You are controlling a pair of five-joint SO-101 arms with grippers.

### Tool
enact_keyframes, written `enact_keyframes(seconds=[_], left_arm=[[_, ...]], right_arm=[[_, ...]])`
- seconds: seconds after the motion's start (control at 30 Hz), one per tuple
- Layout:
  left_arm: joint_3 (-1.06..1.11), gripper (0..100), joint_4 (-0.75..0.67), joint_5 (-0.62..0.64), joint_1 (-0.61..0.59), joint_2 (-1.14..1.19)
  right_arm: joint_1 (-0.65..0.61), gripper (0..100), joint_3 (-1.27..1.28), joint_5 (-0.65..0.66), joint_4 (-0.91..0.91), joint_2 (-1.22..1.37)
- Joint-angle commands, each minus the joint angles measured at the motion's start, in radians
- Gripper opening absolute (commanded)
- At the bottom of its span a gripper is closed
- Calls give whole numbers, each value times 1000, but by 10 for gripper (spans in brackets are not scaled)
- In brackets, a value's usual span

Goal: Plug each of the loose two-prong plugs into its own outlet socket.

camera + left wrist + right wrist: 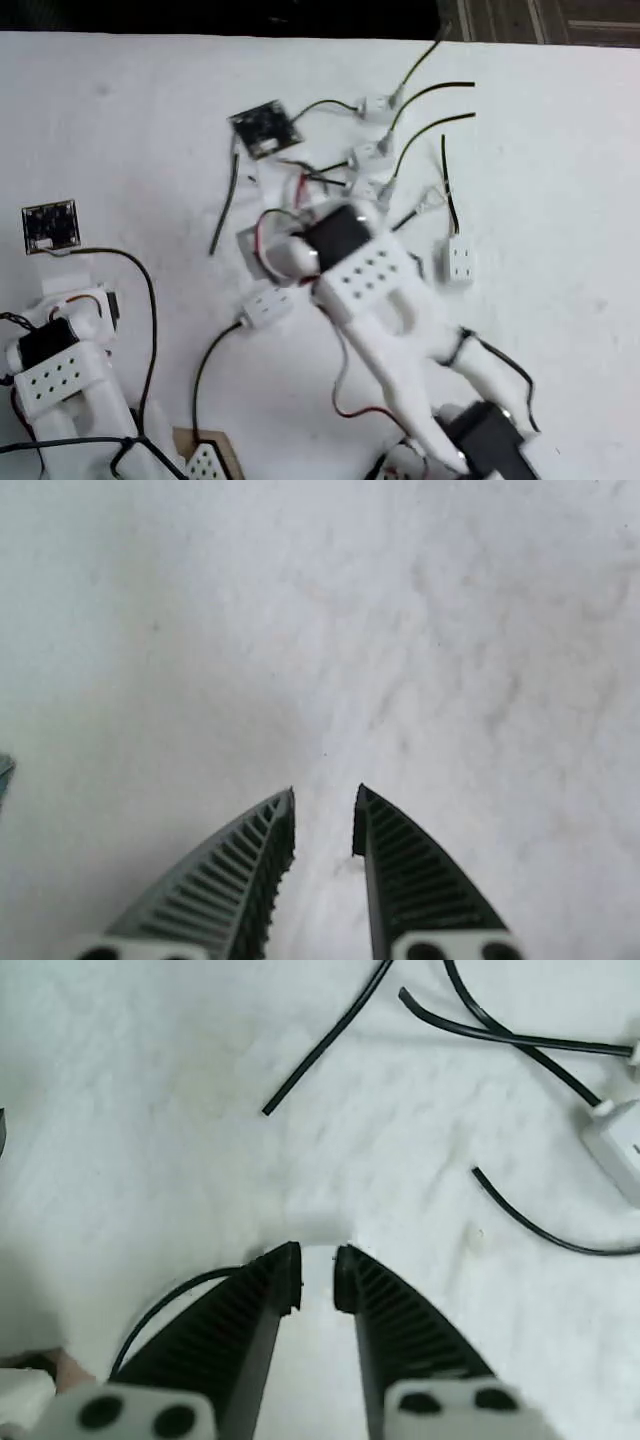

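In the high view my right gripper (256, 254) is at mid-table. The right wrist view shows the right gripper (318, 1278) shut on what looks like a small white plug (316, 1252), whose black cord (170, 1305) curls away behind one finger. A white outlet socket (265, 305) lies just in front of that arm, and another socket (460, 260) lies to its right. White plugs (375, 105) (365, 155) (430, 200) with black cords lie behind, already in their sockets, with one loose plug near them; one plug (615, 1145) also appears in the right wrist view. My left gripper (323, 825), at the table's front left (80, 295), is slightly open over bare cloth.
Two small dark camera boards (265, 128) (50, 225) are mounted on the arms. A loose black wire (222, 205) (330, 1040) lies left of the right gripper. A third socket (205, 462) on brown card is at the front edge.
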Motion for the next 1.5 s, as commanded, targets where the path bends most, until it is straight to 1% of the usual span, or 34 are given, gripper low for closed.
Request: enact_keyframes(seconds=[0.0,0.1,0.17,0.27,0.33,0.43,0.67,0.73,0.9,1.1,1.17,1.47], left_arm=[[-3,113,-17,9,-2,-21],[-3,113,-17,9,-2,-21],[-3,113,-18,9,-2,-21],[-3,113,-18,9,-2,-21],[-3,113,-18,9,-2,-21],[-3,113,-18,9,-2,-21],[-3,113,-18,9,-2,-21],[-3,113,-18,9,-2,-21],[-3,113,-18,9,-2,-21],[-3,113,-18,9,-2,-21],[-3,113,-18,9,-2,-21],[-2,113,-18,9,-2,-21]], right_arm=[[-36,181,5,-9,-176,101],[-42,161,-28,-11,-321,259],[-42,159,-72,-25,-374,371],[-42,166,-172,-100,-380,521],[-48,189,-244,-120,-380,607],[-61,209,-338,-123,-380,719],[-85,209,-511,-123,-380,920],[-81,209,-539,-123,-374,954],[-84,193,-614,-123,-266,1000],[-81,13,-657,-117,-216,1023],[-84,26,-652,-115,-200,1024],[-87,17,-660,-117,-128,1007]])
